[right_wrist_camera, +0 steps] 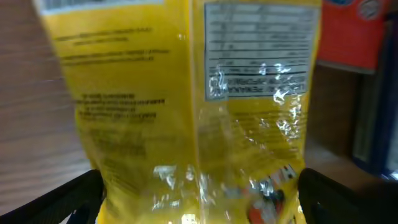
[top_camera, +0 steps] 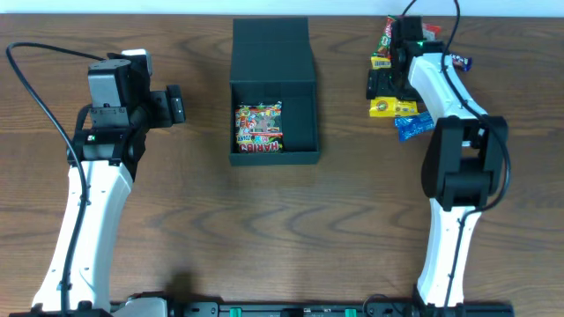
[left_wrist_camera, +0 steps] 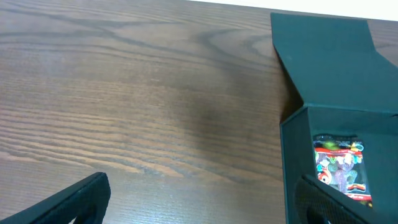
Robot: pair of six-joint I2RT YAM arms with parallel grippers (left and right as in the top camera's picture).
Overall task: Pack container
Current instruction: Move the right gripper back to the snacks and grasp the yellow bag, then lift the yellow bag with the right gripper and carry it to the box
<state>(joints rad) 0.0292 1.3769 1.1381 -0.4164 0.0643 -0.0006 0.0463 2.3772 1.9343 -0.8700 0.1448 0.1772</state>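
The container (top_camera: 304, 119) is a shallow dark box at the table's middle, its hinged lid (top_camera: 271, 48) folded open at the back. A colourful snack packet (top_camera: 259, 126) lies in its left half; the left wrist view shows the same packet (left_wrist_camera: 339, 165) past the container's wall (left_wrist_camera: 295, 168). My left gripper (top_camera: 176, 106) hovers open and empty to the left of the box, over bare wood (left_wrist_camera: 202, 208). My right gripper (top_camera: 383, 86) is over the snack pile at the back right. It stands open (right_wrist_camera: 199, 205), its fingers on either side of a yellow packet (right_wrist_camera: 186, 112).
Several loose snack packets lie at the back right, among them a yellow one (top_camera: 393, 107), a blue one (top_camera: 412, 126) and a red-and-green one (top_camera: 388, 37). A red packet (right_wrist_camera: 351, 31) shows beyond the yellow one. Bare wood (top_camera: 203, 220) lies in front of the box.
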